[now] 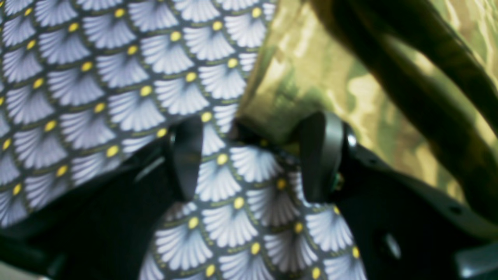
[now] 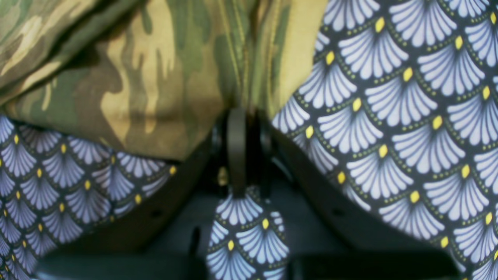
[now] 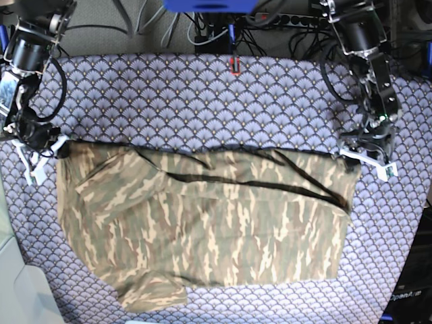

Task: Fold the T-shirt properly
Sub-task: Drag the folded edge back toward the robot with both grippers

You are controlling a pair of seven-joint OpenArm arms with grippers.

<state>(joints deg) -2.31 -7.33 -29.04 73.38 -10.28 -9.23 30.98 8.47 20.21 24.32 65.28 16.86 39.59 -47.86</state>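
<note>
Blur over both wrist views, softest on the left one, where a dark out-of-focus band crossing from 12 toward 4 o'clock cannot be identified. T-shirt (image 3: 209,223) spread wide across the middle of the tablecloth (image 3: 202,101) in the base view, camouflage cloth rumpled, a dark fold line running from about 10 o'clock toward 3 o'clock, one sleeve sticking out at 7 o'clock; lower edge of the table cut off by the frame. Right gripper (image 2: 237,151) pinched tight on the T-shirt edge at 9 o'clock of the garment, fingers pressed together with a hem gathered between them. Left gripper (image 1: 253,155) at the shirt's 3 o'clock corner, fingers standing well apart, nothing held; one finger just beside the cloth edge, patterned tablecloth showing in the gap, contact with the fabric hard to judge. Tablecloth purple-grey with white fan scales and small yellow dots, covering the whole table. Beyond the far edge at 12 o'clock, tangled cables (image 3: 202,30), a blue object partly cut off at the top, and a small red mark (image 3: 234,65) at the cloth's rim. Pale floor at 8 o'clock.
</note>
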